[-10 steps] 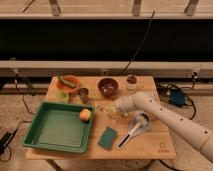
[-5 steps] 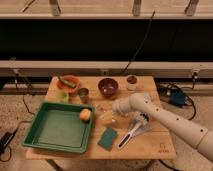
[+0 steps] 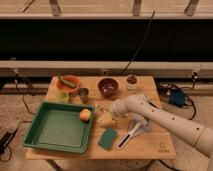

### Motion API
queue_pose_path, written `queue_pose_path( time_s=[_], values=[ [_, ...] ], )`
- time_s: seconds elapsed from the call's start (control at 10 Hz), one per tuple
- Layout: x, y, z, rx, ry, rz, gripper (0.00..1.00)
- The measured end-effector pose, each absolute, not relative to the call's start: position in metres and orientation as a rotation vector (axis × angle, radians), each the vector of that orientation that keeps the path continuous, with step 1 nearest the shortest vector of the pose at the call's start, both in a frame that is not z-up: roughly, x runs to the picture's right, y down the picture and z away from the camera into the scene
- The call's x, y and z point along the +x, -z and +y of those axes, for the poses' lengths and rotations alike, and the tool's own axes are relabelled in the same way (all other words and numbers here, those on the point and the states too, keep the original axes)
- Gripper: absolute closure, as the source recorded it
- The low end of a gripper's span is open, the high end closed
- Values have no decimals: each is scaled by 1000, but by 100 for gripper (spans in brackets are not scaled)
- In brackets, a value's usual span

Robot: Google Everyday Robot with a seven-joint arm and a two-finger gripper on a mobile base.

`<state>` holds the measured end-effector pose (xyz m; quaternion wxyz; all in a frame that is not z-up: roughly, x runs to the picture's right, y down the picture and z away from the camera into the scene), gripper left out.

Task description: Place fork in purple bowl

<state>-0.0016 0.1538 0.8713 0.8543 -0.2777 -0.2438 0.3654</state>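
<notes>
Gripper (image 3: 105,111) has dipped a bit lower over counter (image 3: 150,145), just in front of purple bowl (image 3: 108,87), beside corn (image 3: 105,120); jaws released, holding nothing; fork hard to see, likely under gripper; grab looks next; bowl near.

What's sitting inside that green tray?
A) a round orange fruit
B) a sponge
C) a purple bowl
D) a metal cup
A: a round orange fruit lies in the far right corner of the green tray, and nothing else is in it. The arm's end effector is over the table just right of that corner, outside the tray.
</notes>
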Motion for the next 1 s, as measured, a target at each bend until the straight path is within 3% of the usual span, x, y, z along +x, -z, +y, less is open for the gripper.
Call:
queue_pose_path(
  time_s=[0.7, 0.8, 1.0],
  values=[
    [-5, -882, 159, -550, -759, -475, 20],
    [-5, -883, 160, -549, -760, -472, 22],
    [-4, -883, 159, -544, -765, -468, 40]
  ],
)
